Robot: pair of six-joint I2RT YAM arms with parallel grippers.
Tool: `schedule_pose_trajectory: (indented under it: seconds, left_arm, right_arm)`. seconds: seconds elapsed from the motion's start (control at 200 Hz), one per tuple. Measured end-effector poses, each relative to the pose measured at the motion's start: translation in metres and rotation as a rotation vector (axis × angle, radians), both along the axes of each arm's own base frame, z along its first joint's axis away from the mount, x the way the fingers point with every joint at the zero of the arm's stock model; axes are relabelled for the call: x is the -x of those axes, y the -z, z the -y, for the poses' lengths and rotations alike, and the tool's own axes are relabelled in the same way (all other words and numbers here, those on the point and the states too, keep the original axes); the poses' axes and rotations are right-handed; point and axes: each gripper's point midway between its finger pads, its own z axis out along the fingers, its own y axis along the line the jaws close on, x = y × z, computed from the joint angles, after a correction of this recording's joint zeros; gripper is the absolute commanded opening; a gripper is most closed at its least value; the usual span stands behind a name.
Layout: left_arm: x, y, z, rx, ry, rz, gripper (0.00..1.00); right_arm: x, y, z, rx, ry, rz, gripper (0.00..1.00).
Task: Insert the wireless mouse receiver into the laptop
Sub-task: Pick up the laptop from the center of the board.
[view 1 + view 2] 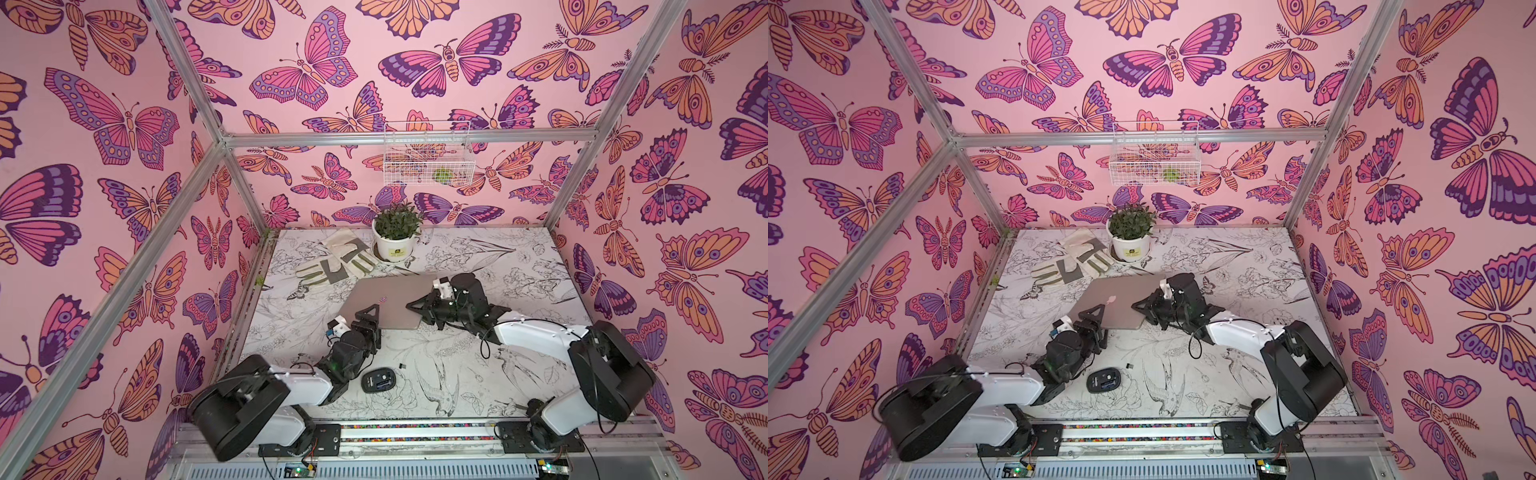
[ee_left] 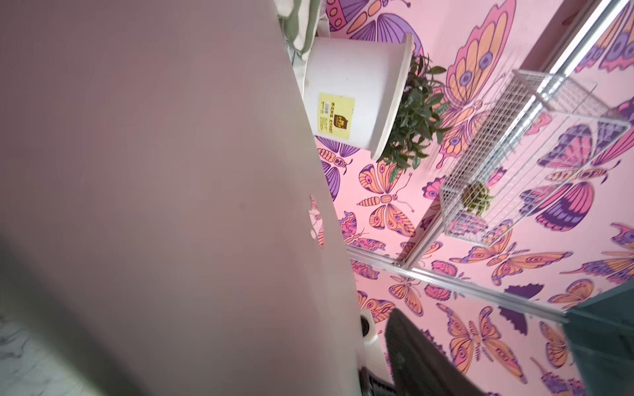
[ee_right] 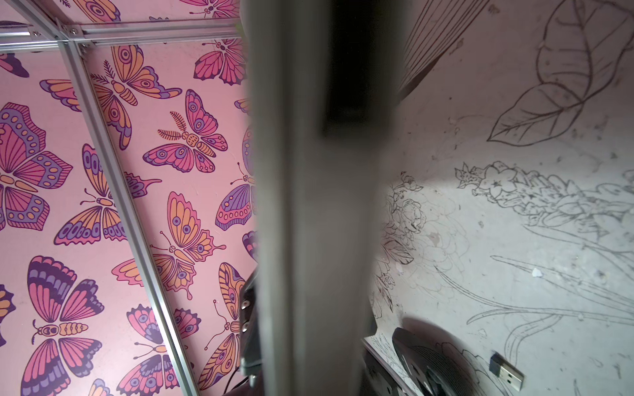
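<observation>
Insertion is not begun: the wireless mouse receiver (image 1: 401,366) lies untouched on the table (image 1: 519,374), lower centre, beside the mouse (image 1: 377,380). The right claw (image 1: 415,309) clamps the closed laptop (image 1: 386,297) at its right edge; the left claw (image 1: 368,319) stands parted at its lower-left corner.

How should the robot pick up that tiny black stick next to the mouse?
I'd pinch the tiny black USB receiver by its black plastic cap, across the narrow sides, straight down from above. It lies flat on the flower-printed table, and its silver plug end must stay free.
</observation>
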Motion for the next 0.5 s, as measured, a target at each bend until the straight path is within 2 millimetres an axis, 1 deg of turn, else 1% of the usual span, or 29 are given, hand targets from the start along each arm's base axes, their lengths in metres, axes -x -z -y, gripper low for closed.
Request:
schedule_pose_trajectory:
  seconds: [0.06,0.11,0.16,0.215,0.255,0.295,0.34,0.421,0.501]
  left_arm:
    - [-0.004,0.009,0.004,0.012,-0.004,-0.003,0.61]
    - [-0.008,0.01,0.007,0.021,-0.005,0.007,0.57]
    - [-0.011,0.005,0.01,0.039,-0.003,0.026,0.52]
    - [-0.014,-0.004,0.015,0.059,0.006,0.054,0.42]
    - [-0.015,-0.012,0.018,0.079,0.009,0.074,0.33]
    - [-0.016,-0.015,0.019,0.078,0.014,0.084,0.28]
    - [-0.016,-0.014,0.02,0.071,0.019,0.085,0.25]
    - [-0.017,-0.017,0.021,0.076,0.023,0.091,0.23]
    - [-0.017,-0.017,0.022,0.075,0.031,0.092,0.17]
  right_arm:
    - [0.001,0.0,-0.001,0.001,0.0,0.003,0.0]
    - [0.001,0.001,0.0,0.006,0.0,0.006,0.0]
    - [0.0,0.002,0.001,0.009,0.006,0.008,0.0]
    - [-0.002,0.002,0.001,0.009,0.015,0.011,0.0]
    - [-0.002,0.001,0.002,0.009,0.019,0.01,0.0]
    - [-0.003,0.0,0.002,0.003,0.024,0.009,0.0]
    - [-0.003,-0.003,0.002,-0.003,0.026,0.019,0.0]
    - [-0.003,-0.004,0.003,-0.003,0.028,0.025,0.0]
    - [-0.004,-0.004,0.003,-0.003,0.032,0.028,0.0]
